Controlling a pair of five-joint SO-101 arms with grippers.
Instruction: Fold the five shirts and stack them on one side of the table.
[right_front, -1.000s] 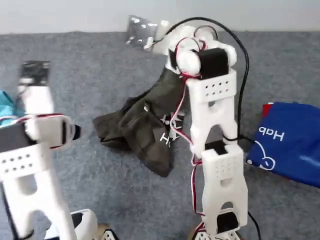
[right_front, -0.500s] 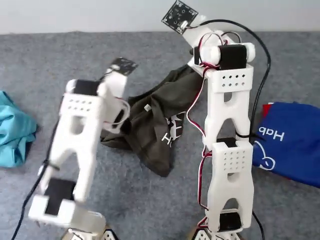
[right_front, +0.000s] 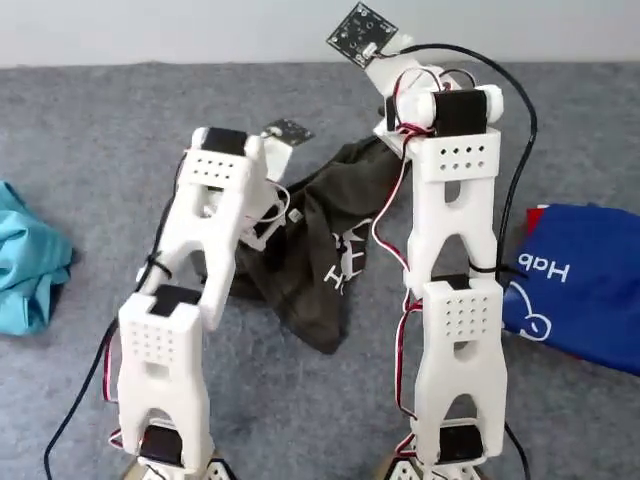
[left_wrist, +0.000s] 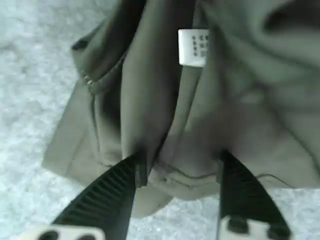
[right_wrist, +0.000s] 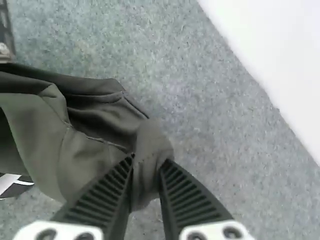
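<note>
A dark olive shirt (right_front: 318, 243) lies crumpled in the middle of the grey table. My right gripper (right_wrist: 146, 167) is shut on a fold of the olive shirt (right_wrist: 75, 145) at its far end, lifting that corner. Over the near-left part of the shirt, my left gripper (left_wrist: 177, 175) stands open, its two black fingers (left_wrist: 107, 192) straddling a bunched hem of the olive shirt (left_wrist: 165, 110). A white label (left_wrist: 192, 47) shows on the cloth. A teal shirt (right_front: 25, 265) sits at the left edge, and a blue shirt (right_front: 575, 275) at the right.
Both white arms rise from the table's near edge, the left arm (right_front: 185, 290) and the right arm (right_front: 455, 260). Cables hang along each. A white wall (right_front: 150, 30) borders the far side. Bare grey table (right_front: 110, 130) lies at the far left.
The left arm swung in from the table's left side onto the olive shirt. The right arm shifted slightly right with the shirt's corner, then held.
</note>
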